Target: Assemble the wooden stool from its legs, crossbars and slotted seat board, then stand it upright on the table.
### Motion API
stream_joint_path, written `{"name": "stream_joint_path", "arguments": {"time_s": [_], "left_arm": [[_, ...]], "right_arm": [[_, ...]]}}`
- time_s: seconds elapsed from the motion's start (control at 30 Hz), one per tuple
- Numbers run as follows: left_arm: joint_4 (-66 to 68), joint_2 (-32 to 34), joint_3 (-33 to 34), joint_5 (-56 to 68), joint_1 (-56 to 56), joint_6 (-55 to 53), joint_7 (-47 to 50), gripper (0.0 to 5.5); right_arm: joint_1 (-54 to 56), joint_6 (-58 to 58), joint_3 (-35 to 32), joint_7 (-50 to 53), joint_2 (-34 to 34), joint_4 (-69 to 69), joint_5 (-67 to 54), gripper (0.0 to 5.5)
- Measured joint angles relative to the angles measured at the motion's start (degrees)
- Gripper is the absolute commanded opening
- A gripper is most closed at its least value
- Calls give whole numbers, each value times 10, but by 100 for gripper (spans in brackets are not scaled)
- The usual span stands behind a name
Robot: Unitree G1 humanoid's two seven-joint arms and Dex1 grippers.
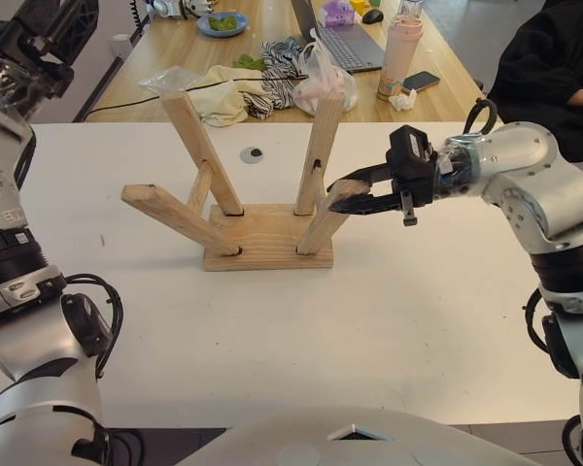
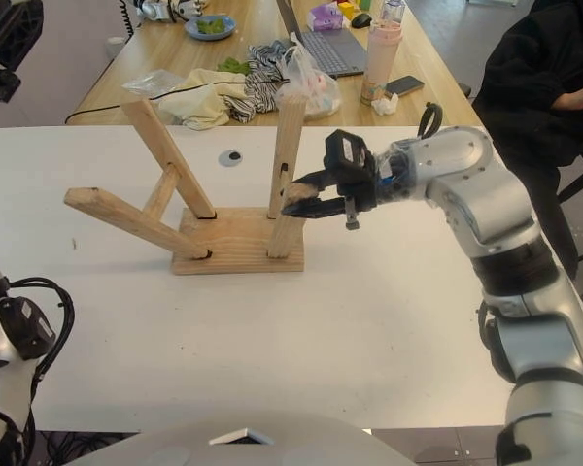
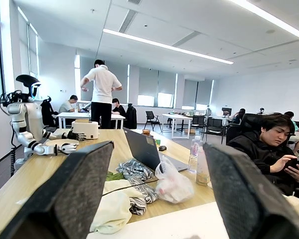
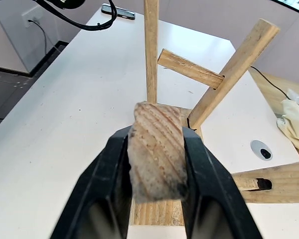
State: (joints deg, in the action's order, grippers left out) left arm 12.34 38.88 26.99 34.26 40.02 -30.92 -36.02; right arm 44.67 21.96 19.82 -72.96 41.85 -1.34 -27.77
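Observation:
The slotted seat board [image 1: 267, 249] lies flat on the white table [image 1: 389, 330] with four legs standing up out of it. The two far legs [image 1: 202, 148] [image 1: 319, 148] rise steeply. The near left leg [image 1: 173, 217] leans far out to the left, and a short crossbar [image 1: 200, 186] joins it to the far left leg. My right gripper [image 1: 356, 195] is shut on the top end of the near right leg [image 4: 157, 149], its fingers [image 4: 109, 174] pressing on both sides. My left gripper [image 3: 157, 199] is held high at the left, open with nothing between its pads [image 3: 65, 199].
A round cable hole [image 1: 252, 153] sits in the table behind the stool. Beyond the far edge stands a wooden desk [image 1: 272, 29] with clothes, a plastic bag, a laptop, a bottle and a phone. Bare tabletop lies in front of and to the right of the seat board.

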Motion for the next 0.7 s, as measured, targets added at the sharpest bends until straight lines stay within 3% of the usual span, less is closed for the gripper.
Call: {"name": "stream_joint_path", "arguments": {"time_s": [0.17, 0.2, 0.37, 0.53, 0.7], "left_arm": [[-2, -21, -3, -12, -52, 35, 10, 332], [-3, -25, -3, -17, -64, 44, 11, 332], [-5, -42, -8, -27, -109, 71, 20, 332], [-2, -53, -17, -33, -124, 89, 22, 332], [56, -42, -77, -132, -130, 147, 35, 332]], "right_arm": [[79, -54, 23, -53, -9, -147, 49, 104], [89, -62, 26, -64, -9, -164, 58, 141], [66, -67, 64, -118, -10, -227, 130, 220], [68, -83, 54, -133, -18, -246, 164, 220], [62, -113, 49, -106, -25, -259, 221, 220]]}}
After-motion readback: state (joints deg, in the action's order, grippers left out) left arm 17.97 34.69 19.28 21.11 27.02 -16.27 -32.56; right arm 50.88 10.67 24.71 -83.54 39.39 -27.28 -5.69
